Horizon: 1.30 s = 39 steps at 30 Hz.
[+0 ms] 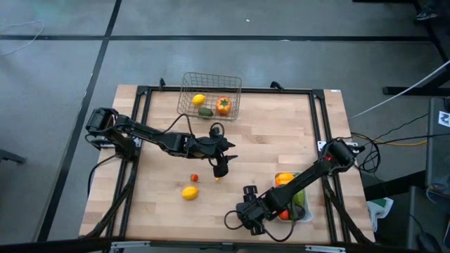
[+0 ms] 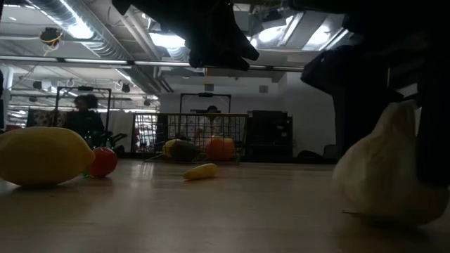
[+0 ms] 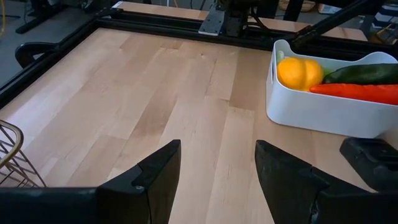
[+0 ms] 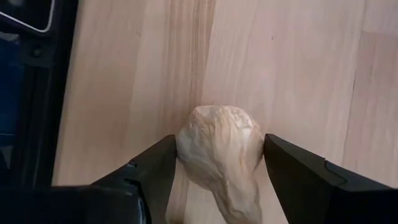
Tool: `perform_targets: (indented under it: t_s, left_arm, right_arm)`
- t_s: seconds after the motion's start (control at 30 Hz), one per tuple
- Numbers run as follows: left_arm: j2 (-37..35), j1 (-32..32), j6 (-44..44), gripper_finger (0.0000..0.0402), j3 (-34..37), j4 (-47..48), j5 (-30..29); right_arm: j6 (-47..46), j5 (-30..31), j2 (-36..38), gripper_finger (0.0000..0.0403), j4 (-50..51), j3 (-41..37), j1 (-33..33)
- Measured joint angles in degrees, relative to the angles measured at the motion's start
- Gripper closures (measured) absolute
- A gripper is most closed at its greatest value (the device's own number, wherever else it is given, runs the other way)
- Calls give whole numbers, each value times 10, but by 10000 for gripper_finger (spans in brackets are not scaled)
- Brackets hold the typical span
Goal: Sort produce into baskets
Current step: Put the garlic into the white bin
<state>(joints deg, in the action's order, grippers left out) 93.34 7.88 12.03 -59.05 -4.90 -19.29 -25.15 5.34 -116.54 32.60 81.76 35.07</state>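
We see the right pincer (image 4: pixel 219 165) low at the bench's (image 1: pixel 281 140) near edge, its fingers (image 4: pixel 149 168) pinching the garlic (image 4: pixel 221 155), one on each flank; the garlic sits on the wood, tip toward the camera. Low view shows the same garlic (image 2: pixel 383 172) on the bench with dark arm parts beside and above it. Left pincer (image 3: pixel 217 168) hovers mid-bench, jaws spread, nothing between them, bare wood and the white tray ahead. Near its tip in the high view lies a small yellow piece (image 1: pixel 217 179), too small for us to name; in the low view it reads as a small yellow curved item (image 2: pixel 201 171). Lemon (image 1: pixel 189 192) lies loose on the bench's left-front area, small red tomato (image 1: pixel 195 177) just beside it. Wire basket (image 1: pixel 209 96) at the far edge holds a second lemon (image 1: pixel 199 100), a dark green piece (image 1: pixel 205 112) and an orange pepper (image 1: pixel 223 106). White tray (image 3: pixel 323 112) on the right side holds a yellow pepper (image 3: pixel 300 72), a cucumber (image 3: pixel 367 73) and a red-orange carrot (image 3: pixel 357 93). People show in the room behind the bench.
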Motion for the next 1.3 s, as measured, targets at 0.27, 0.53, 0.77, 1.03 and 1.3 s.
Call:
perform_targets:
  t_s: [0.27,0.53,0.77,1.03,1.3]
  left_arm:
    - [0,0,0,199,0,0,0]
    - [0,0,0,199,0,0,0]
    - [0,0,0,199,0,0,0]
    - [0,0,0,199,0,0,0]
    - [0,0,0,199,0,0,0]
  right_arm:
    - [0,0,-6,164,1,1,0]
    - [0,0,-6,224,2,1,0]
    - [0,0,-7,242,27,14,2]
    - [0,-3,-9,238,215,122,3]
    - [0,20,-8,239,375,226,29]
